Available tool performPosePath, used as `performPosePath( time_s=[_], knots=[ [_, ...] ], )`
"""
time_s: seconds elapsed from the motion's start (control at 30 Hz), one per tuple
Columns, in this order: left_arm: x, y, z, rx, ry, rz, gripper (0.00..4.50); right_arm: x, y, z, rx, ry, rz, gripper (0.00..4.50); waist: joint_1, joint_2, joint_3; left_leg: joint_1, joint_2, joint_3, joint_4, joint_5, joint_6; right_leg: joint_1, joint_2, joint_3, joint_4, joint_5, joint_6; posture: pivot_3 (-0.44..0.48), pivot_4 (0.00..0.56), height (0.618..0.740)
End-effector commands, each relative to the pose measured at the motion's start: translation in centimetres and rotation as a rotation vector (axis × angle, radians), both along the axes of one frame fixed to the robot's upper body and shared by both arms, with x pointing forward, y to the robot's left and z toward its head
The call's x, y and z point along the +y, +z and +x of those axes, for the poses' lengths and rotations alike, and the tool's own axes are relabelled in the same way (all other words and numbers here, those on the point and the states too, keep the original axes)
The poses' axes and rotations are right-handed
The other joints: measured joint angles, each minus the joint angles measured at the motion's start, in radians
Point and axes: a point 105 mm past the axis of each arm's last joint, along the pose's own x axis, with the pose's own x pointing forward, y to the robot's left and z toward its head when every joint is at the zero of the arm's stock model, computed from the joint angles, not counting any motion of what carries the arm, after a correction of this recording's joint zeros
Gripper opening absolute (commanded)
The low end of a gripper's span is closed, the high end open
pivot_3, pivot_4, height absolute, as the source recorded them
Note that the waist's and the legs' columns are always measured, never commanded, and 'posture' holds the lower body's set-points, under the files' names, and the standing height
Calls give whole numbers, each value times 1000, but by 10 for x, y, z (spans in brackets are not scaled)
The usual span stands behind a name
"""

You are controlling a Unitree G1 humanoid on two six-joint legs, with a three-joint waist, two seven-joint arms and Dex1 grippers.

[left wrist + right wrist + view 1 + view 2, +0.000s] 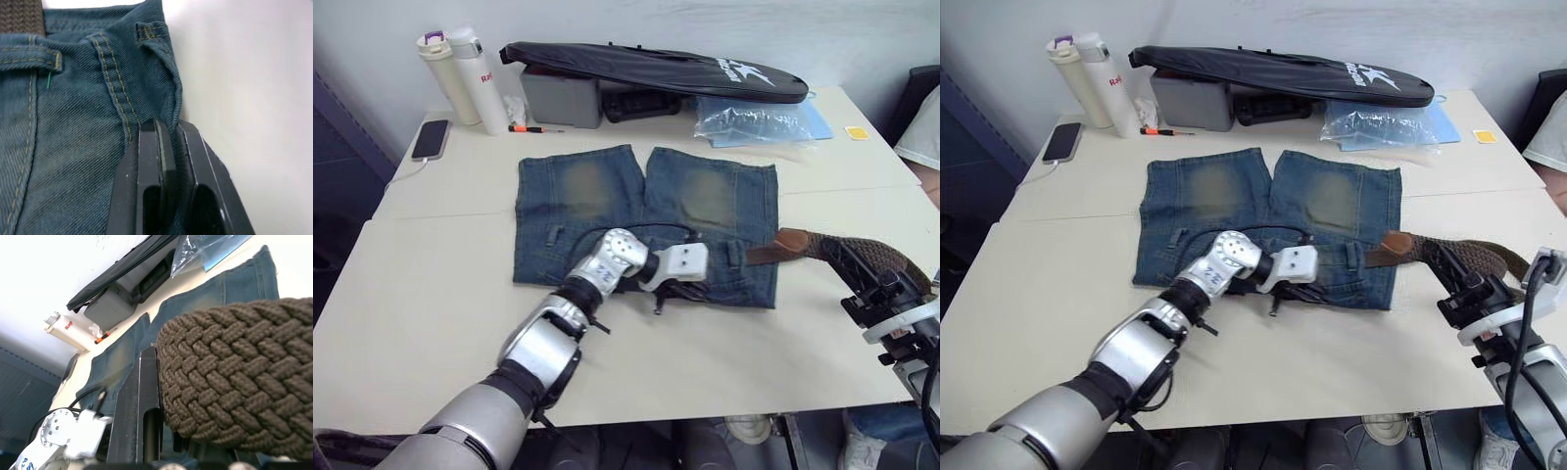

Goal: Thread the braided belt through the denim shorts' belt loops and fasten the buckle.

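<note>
At centre frame of the head views, our faded blue denim shorts (646, 220) lie flat on the pale cream table (440, 294), waistband toward the bottom of the frame and the two legs pointing toward the top. Our left gripper (168, 156) rests at the lower edge of the shorts near the middle of the waistband; in the left wrist view its two black fingers (149, 161) stand nearly closed, pinching a fold of the waistband denim between them. A short denim belt loop (32, 58) with yellowish stitching lies close by, and a strip of the dark-brown braided belt (862, 257) shows at that view's upper left corner.

At right of centre, the belt's brown end (1393, 249) lies on the right edge of the waistband, touching the denim. From there the woven strap rises off the table toward the lower right, where our right gripper (1459, 284) has it clamped; the right wrist view shows the braid pressed against one black finger (144, 406). We cannot make out the buckle.

Along the top of the frame stand two white bottles (460, 73), a dark phone (431, 139), a long black bag (656, 70) on a grey box (560, 100), and a clear plastic bag (754, 119).
</note>
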Motion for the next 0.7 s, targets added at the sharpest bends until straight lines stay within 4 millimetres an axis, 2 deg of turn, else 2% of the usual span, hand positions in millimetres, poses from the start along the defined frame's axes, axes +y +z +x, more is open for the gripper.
performPosePath(
  time_s=[0.03, 0.13, 0.27, 0.4, 0.47, 0.53, 0.6, 0.7],
  knots=[
    [32, 5, -18, 58, -93, 17, 31, 15, -3, -3, 7, 66, 13, 0, 1, 1, 0, 0, 0, 0, 0, 0, 0, 0, 0, 0, 1, 0, -1, 0, 150, 740],
    [44, 8, -27, 44, -90, 12, 31, 23, -13, -1, 42, 96, 20, 0, 4, 4, -2, 1, 1, -1, 0, 0, 0, 0, 0, 0, 2, -1, -2, 0, 150, 740],
    [46, 7, -33, 61, -42, -8, 31, 36, -22, 4, 78, 139, 20, 0, 11, 5, -3, 0, -1, -1, 2, 0, 0, 0, -1, 0, 2, -1, -2, 0, 150, 740],
    [48, 12, -41, 124, -24, -31, 1709, 47, -27, 5, 99, 177, 4, 0, 7, 5, -4, -1, -2, -2, 3, 0, 0, 0, -2, 0, 1, -1, -1, 0, 150, 740],
    [52, 20, -44, 130, -25, -42, 2713, 47, -29, 6, 113, 180, -9, 0, 6, 5, -3, -1, -2, -2, 2, 0, 0, 0, -1, 0, 1, -1, -1, 0, 150, 740],
    [59, 42, -49, 215, -24, -104, 3557, 49, -34, 7, 148, 184, -24, 0, 5, 5, -4, 0, -1, -2, 2, 0, 0, 0, -1, 0, 2, -1, -1, 0, 150, 740],
    [68, 66, -46, 257, 19, -172, 4465, 51, -38, 6, 173, 196, -43, 0, 4, 5, -4, 0, -1, -2, 2, 0, 0, 0, 0, 0, 2, -1, -2, 0, 150, 740],
    [82, 83, -33, 205, 135, -208, 4465, 55, -47, 8, 206, 211, -93, 0, 4, 6, -4, 0, 0, -3, 2, 0, 0, 0, 0, 0, 2, -1, -2, 0, 150, 740]
  ],
)
